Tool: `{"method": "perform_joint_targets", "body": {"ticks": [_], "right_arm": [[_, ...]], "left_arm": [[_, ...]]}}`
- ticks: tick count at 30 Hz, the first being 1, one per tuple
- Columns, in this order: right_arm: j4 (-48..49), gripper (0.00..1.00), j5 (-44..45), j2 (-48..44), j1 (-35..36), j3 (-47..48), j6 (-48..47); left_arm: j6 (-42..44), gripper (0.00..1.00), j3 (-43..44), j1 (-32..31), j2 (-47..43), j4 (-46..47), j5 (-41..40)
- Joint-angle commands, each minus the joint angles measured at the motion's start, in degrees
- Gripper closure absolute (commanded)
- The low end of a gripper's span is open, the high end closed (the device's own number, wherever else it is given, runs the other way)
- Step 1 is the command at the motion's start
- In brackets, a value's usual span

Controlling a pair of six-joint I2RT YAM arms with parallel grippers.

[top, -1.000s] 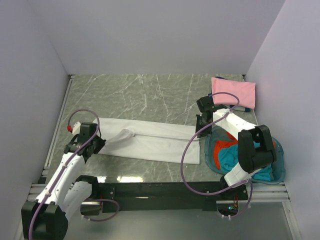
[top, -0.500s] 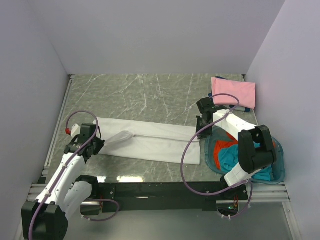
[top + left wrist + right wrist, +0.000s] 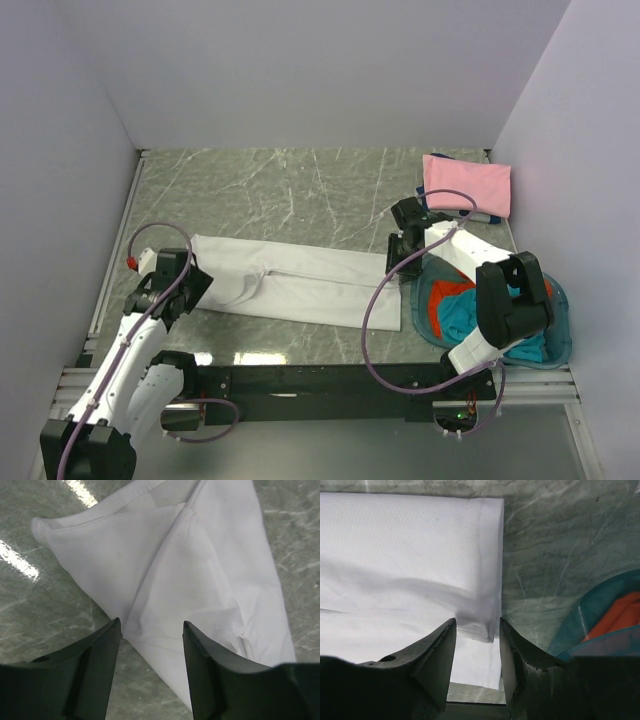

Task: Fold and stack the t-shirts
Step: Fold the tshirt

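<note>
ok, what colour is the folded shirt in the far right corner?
The folded shirt is pink. The top view shows it best.

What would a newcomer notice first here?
A white t-shirt, folded into a long strip, lies across the table, the open left gripper at one end, the open right gripper at the other. A pink t-shirt lies far right; the blue basket near right holds the teal shirt and orange-red shirt.

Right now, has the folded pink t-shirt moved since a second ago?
No. The pink t-shirt sits in the same place at the far right corner of the table, equally close to the right wall.
</note>
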Motion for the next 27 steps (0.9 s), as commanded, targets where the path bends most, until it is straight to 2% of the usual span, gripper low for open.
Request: {"method": "perform_joint_targets", "body": {"ticks": [1, 6, 7, 10, 13, 17, 22, 27], "right_arm": [[0.1, 0.53, 1.63, -2.17, 0.06, 1.32, -0.47], [0.63, 0.53, 0.31, -2.17, 0.24, 2.2, -0.73], [0.63, 0.53, 0.14, -2.08, 0.32, 2.37, -0.82], [0.72, 0.53, -0.13, -1.99, 0.59, 2.99, -1.0], [0.8, 0.53, -0.39, -1.73, 0.85, 3.78, -1.26], [0.72, 0.53, -0.57, -1.47, 0.85, 4.48, -1.26], [0.98, 0.53, -0.92, -1.64, 1.29, 4.66, -1.17], [1.15, 0.54, -0.83, -1.9, 1.38, 4.4, -1.08]], "left_arm": [[1.28, 0.42, 2.83, -0.16, -2.17, 2.01, 1.51], [2.52, 0.43, 0.29, -0.25, 2.13, 12.9, 8.1], [2.69, 0.43, -0.07, -0.33, 3.36, 17.45, 9.15], [4.44, 0.43, 0.36, -0.86, 9.94, 26.16, 13.72], [7.25, 0.43, 4.22, -2.61, 20.03, 30.13, 16.71], [9.54, 0.43, 8.09, -6.3, 27.18, 31.73, 16.99], [10.25, 0.49, 9.59, -9.73, 31.75, 32.97, 16.99], [10.34, 0.65, 9.77, -10.79, 32.9, 28.76, 16.28]]}}
